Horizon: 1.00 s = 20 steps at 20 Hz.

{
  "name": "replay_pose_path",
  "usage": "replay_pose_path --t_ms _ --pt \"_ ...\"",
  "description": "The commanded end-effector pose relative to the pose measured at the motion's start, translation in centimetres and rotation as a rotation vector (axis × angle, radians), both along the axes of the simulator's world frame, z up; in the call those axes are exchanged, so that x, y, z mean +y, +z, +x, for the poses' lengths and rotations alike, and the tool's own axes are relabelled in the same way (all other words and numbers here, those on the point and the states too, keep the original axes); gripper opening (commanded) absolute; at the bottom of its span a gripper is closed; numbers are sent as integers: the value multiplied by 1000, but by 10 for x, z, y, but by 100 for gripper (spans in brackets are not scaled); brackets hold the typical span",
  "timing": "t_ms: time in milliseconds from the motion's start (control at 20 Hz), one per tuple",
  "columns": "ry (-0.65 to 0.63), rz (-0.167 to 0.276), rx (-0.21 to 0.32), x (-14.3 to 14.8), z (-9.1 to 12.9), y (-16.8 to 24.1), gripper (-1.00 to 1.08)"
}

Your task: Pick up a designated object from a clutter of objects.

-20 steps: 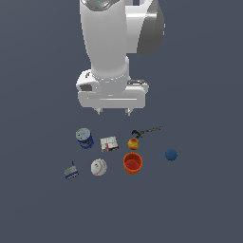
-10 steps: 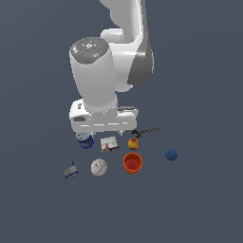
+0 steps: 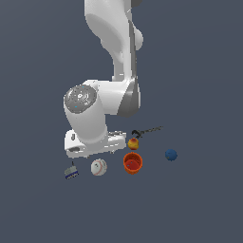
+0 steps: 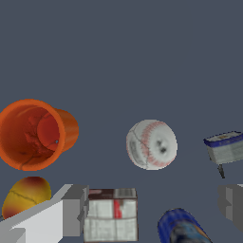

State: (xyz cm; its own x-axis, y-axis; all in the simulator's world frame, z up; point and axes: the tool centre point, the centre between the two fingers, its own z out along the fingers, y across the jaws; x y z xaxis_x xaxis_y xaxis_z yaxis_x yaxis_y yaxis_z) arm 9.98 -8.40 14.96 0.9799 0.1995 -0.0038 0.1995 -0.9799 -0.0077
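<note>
The white baseball [image 4: 152, 144] with red stitching lies on the dark floor; in the exterior view the baseball [image 3: 98, 167] sits just in front of the arm's hand [image 3: 90, 145]. My gripper [image 4: 152, 205] is open, with its two grey fingers [image 4: 73, 209] wide apart above the clutter and nothing between them. The baseball lies a little beyond the line between the fingers. Around it are the orange cup [image 4: 33, 134], the orange-yellow ball [image 4: 26, 196], the white-red box [image 4: 112, 213], the blue can [image 4: 182, 228] and the small grey-blue item [image 4: 225, 147].
In the exterior view the orange cup [image 3: 132, 163] stands to the baseball's right, the blue ball [image 3: 171, 154] further right, the dark thin tool [image 3: 147, 130] behind them, and the grey-blue item [image 3: 71, 172] to the left. The hand hides the can and box there.
The arm has folded down and its hand has dropped low toward the clutter, now covering the blue can and white-red box in the exterior view. The objects have not moved.
</note>
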Motion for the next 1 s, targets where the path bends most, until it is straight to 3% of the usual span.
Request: replay_pose_path --t_ms 0,950 --pt "27 -2 -3 -6 7 -16 100" --pt "79 -6 -4 -19 16 -65 100"
